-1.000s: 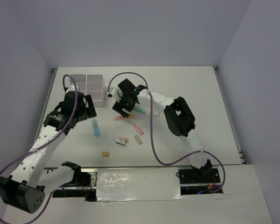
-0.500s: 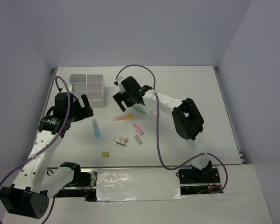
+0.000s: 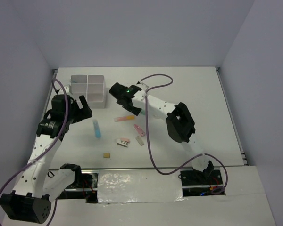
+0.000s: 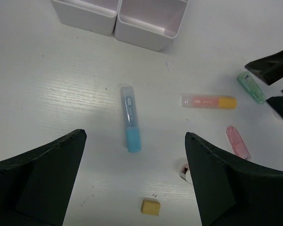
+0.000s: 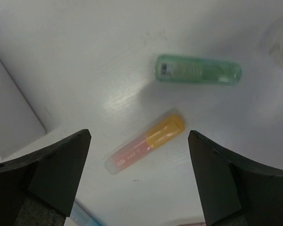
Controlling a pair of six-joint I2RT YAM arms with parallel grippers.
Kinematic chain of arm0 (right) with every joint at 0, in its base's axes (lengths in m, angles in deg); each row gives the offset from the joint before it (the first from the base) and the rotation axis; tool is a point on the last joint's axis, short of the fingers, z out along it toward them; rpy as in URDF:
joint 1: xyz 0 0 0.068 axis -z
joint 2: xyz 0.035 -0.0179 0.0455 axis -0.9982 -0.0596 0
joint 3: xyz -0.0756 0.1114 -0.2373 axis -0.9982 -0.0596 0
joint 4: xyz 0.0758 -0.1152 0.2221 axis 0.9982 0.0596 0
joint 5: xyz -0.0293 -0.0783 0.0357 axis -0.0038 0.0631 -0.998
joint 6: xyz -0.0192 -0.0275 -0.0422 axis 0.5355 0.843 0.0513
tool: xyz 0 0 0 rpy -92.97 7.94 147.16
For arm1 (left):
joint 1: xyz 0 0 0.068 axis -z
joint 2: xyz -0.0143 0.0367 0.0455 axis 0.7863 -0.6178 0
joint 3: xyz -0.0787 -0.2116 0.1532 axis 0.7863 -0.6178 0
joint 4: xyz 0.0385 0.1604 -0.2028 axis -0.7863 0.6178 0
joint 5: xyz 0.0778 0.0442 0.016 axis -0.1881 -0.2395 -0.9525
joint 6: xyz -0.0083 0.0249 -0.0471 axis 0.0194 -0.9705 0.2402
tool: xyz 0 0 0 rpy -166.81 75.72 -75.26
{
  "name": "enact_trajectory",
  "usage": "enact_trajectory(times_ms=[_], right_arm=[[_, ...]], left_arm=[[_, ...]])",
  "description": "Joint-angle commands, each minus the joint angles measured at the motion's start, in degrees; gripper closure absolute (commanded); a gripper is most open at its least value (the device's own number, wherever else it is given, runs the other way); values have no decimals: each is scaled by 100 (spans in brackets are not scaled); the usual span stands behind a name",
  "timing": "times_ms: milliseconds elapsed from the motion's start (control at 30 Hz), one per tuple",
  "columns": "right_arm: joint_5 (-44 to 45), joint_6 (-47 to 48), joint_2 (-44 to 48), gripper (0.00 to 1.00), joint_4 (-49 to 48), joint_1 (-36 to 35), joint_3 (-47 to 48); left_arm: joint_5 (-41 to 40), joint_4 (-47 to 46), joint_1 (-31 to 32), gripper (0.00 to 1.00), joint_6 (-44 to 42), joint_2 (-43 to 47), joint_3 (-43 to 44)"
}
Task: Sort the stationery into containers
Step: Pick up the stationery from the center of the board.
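Gaping empty, left hand (image 4: 134, 135) and right hand (image 5: 139, 135) hover; white box (image 4: 151, 36) partly cropped.

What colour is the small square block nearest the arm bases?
Tan; the small square block shows best in left wrist view.

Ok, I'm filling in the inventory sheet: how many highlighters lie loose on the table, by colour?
Blue plastic highlighter: 1
Orange-and-pink plastic highlighter: 1
Green translucent plastic highlighter: 1
Pink translucent plastic highlighter: 1
Total: 4
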Motion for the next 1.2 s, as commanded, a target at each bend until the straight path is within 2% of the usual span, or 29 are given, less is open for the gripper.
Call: enact_trajectory(times_ms=[0, 133, 233, 367, 533, 667, 700, 833, 867, 1167], right_arm=[[561, -2312, -143, 8, 1401, -476, 433], [648, -2842, -46, 12, 1058, -740, 64], [315, -3097, -379, 12, 1346, -749, 352], [104, -3098, -678, 15, 1015, -723, 354], [-46, -3028, -1091, 19, 1058, -609, 898], [-160, -2659, -1391, 29, 953, -547, 1215], [-178, -2580, -1408, 35, 909, -547, 1198], [-336, -2230, -1400, 47, 681, -521, 908], [-406, -2115, -1400, 55, 637, -512, 786], [-924, -243, -1154, 63, -66, -187, 48]], left_arm=[[92, -193, -77, 1, -35, 195, -48], [214, -229, -77, 1, -44, 284, -109], [197, -194, -77, 1, -53, 319, -83], [206, -220, -77, 1, -61, 433, -100], [258, -237, -77, 1, -61, 556, -109], [320, -255, -77, 1, -70, 644, -127], [320, -246, -77, 1, -70, 644, -127], [303, -237, -95, 1, -70, 696, -109], [285, -237, -112, 1, -79, 714, -109], [215, -229, -174, 1, -79, 828, -100]])
